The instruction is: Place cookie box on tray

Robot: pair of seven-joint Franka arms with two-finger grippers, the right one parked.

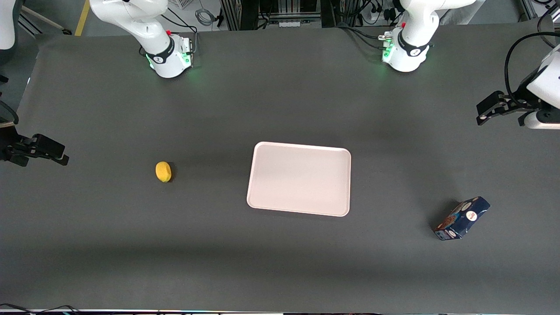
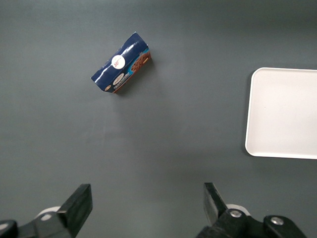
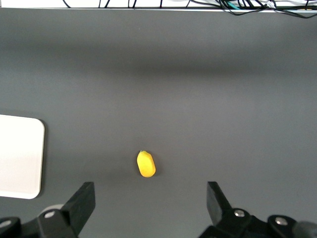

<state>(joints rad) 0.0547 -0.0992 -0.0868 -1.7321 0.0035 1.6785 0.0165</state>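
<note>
Dark grey table, matte, seen from the front and from both wrists. Cookie box, dark navy carton with brown cookie pictures and a round white-red logo, lying askew on the bare table toward the working arm's end, nearer the front camera than the tray and well apart from it; same box in the left wrist view. Tray, pale pinkish-white with rounded corners and a low rim, flat near the table's middle, nothing on it; one end of it in the left wrist view. Gripper held above the table at the working arm's end, farther from the front camera than the box and apart from it; jaws spread wide, nothing between the fingers. Small yellow lump toward the parked arm's end, well apart from the tray.
</note>
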